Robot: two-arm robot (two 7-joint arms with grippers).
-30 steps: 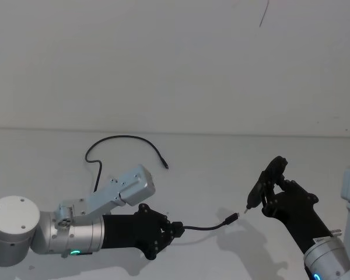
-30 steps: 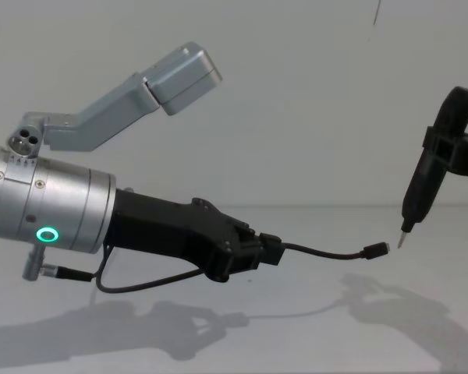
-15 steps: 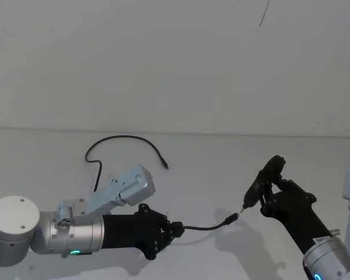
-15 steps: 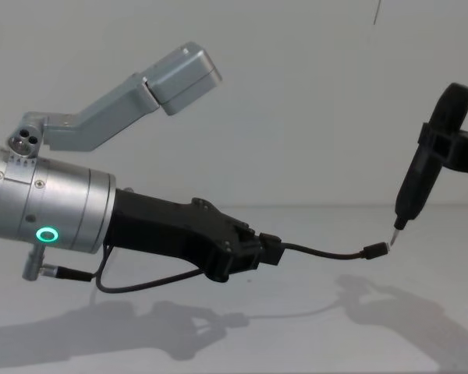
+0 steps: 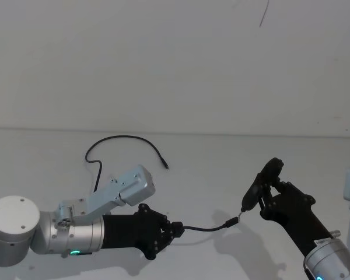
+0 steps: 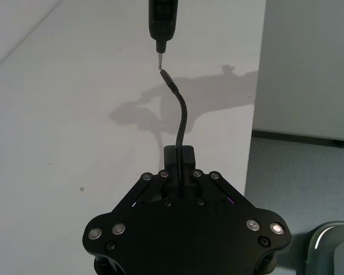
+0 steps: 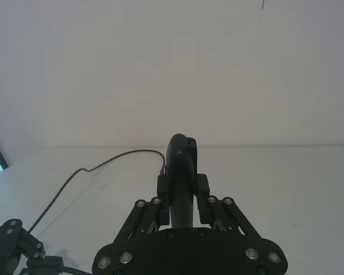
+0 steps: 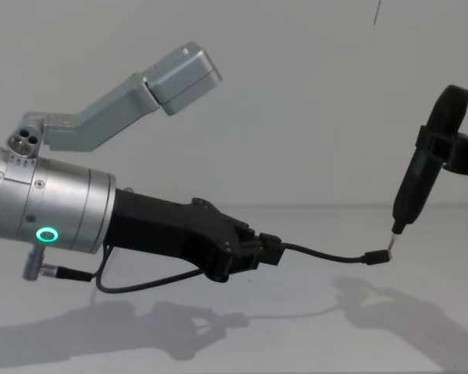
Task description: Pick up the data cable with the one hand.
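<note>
Over the last second the slim black tool [image 8: 415,185] in the right gripper [image 5: 267,192] has slid toward the left of the frame and dipped, so its metal pin tip, which hung just clear of the cable's free plug [image 8: 377,257], now sits right at that plug. In the left wrist view, the pin [image 6: 160,59] meets the plug's end near the top centre. The left gripper [image 8: 253,253] has not budged.

I'd say the pick-up is done. The left gripper's fingers are clamped on the data cable [image 5: 207,227] close to one end, holding it above the white table [image 5: 198,175]; the chest view shows the cable's shadow on the surface underneath. A short stub curves out from the fingertips toward the right of the frame and ends in the plug. The rest of the cable trails back behind the left arm; in the head view it loops [image 5: 119,143] at centre left on the table, with its far end [image 5: 164,165] lying loose.

The right gripper's fingers are closed around the tool's body [image 7: 180,183].

What seems left is work between pin and plug, not lifting
</note>
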